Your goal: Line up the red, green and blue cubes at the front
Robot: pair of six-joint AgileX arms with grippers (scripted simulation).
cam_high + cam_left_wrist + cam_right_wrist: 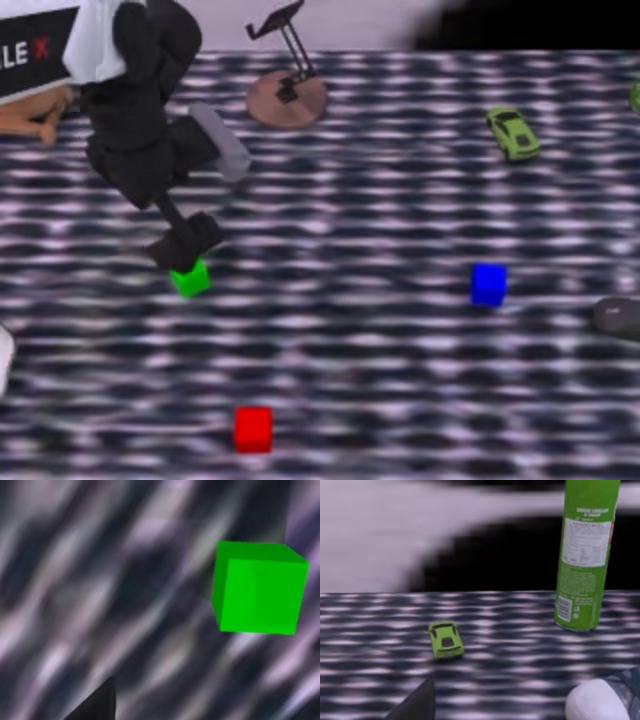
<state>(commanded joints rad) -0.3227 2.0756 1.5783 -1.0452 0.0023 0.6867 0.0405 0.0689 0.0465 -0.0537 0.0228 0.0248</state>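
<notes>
Surface: rippled dark-and-pale patterned table [400, 330].
Left gripper [187, 250]: above the bright green cube [191, 279]; finger opening cannot be told.
Right arm: outside the top view.
Far side: lime-green toy car [513, 133].

Green cube [190, 279] flat at table's left, red cube [253, 429] near front edge, blue cube [489, 284] right of centre.

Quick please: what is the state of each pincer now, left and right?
Left pincer: right above the green cube; open or closed cannot be told.
Right pincer: out of the top view; state cannot be told.
</notes>
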